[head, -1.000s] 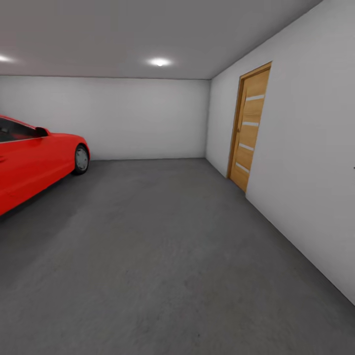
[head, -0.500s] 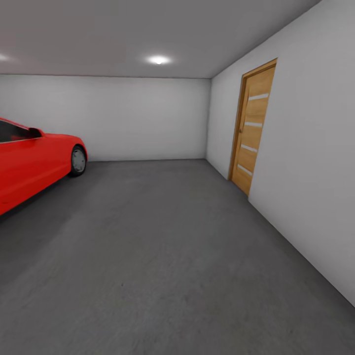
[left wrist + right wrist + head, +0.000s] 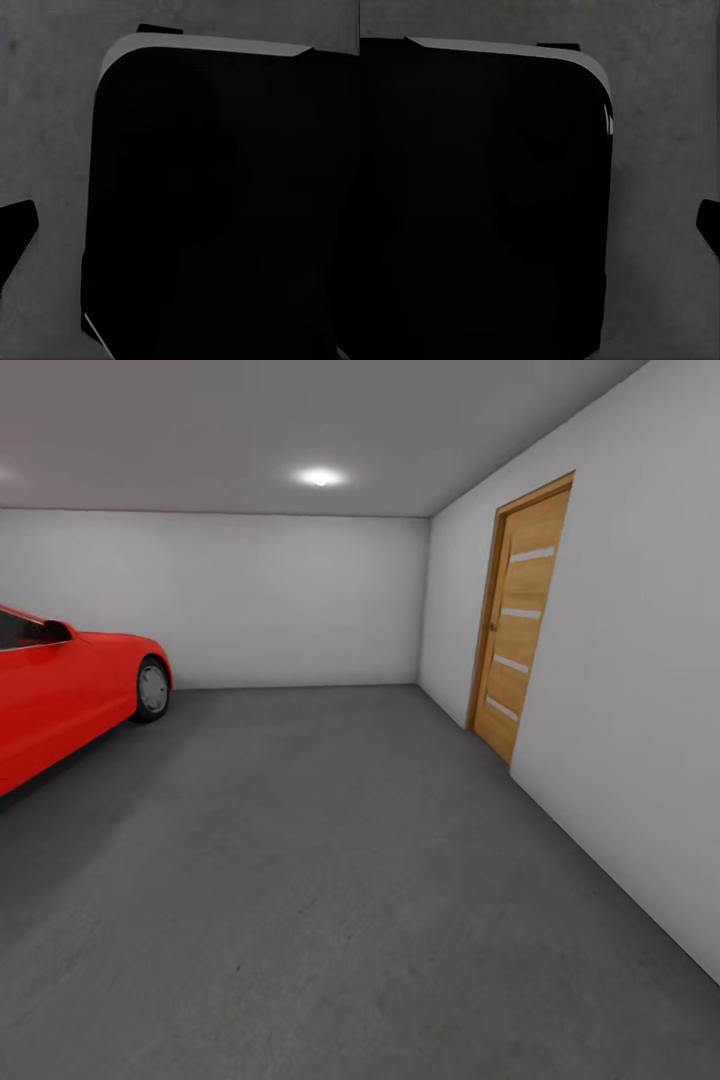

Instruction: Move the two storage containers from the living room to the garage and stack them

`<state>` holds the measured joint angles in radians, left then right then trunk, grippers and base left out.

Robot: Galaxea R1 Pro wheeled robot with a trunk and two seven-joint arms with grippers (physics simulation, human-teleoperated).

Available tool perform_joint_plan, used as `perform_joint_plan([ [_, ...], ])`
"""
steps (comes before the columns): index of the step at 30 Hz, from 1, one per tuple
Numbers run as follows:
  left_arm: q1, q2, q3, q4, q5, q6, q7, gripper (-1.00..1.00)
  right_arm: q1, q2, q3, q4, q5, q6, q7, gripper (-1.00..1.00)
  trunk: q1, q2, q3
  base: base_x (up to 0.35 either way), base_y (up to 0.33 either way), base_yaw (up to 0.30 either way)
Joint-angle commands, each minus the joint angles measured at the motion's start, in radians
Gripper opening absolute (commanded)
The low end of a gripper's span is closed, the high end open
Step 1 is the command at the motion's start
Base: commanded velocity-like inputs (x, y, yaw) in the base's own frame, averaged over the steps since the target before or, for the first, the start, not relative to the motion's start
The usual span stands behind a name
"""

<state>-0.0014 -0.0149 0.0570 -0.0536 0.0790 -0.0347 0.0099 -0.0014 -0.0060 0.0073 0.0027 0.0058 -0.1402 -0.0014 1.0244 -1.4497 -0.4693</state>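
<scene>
Garage floor (image 3: 330, 880) lies bare — red car (image 3: 60, 690) left, door (image 3: 520, 625) right. Likely in transit; containers need fetching. Pincer states — cannot tell.

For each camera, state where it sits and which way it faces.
Head view: on the robot's head, facing forward across the garage floor toward the red car and slatted wooden door.
Left wrist view: near the left arm's jaws, facing down at a black rounded robot body part over concrete.
Right wrist view: mirrored, the same dark body part.
Shared: grey concrete floor.
</scene>
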Motion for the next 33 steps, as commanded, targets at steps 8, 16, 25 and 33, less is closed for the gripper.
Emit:
perform_joint_plan([
  [8, 0.0, -0.001, 0.004, 0.0, 0.007, -0.004, 0.001, 1.0, 0.0, 0.001, -0.002, 0.0, -0.001, -0.006, 0.0, 1.0, 0.001, 0.0, -0.001, 0.323, 0.0, 0.0],
  [16, 0.0, -0.001, 0.003, 0.0, 0.007, -0.002, 0.001, 1.0, 0.0, 0.0, -0.003, 0.0, -0.001, -0.006, 0.0, 1.0, 0.001, 0.0, -0.001, 0.323, 0.0, 0.0],
  [25, 0.0, 0.0, 0.003, 0.0, 0.007, -0.002, 0.001, 1.0, 0.0, 0.001, -0.002, 0.0, 0.0, -0.007, 0.0, 1.0, 0.001, 0.0, -0.001, 0.323, 0.0, 0.0],
  [33, 0.0, -0.001, 0.003, 0.0, 0.007, -0.003, 0.001, 1.0, 0.0, 0.0, -0.002, 0.0, 0.0, -0.007, 0.0, 1.0, 0.001, 0.0, -0.001, 0.323, 0.0, 0.0],
])
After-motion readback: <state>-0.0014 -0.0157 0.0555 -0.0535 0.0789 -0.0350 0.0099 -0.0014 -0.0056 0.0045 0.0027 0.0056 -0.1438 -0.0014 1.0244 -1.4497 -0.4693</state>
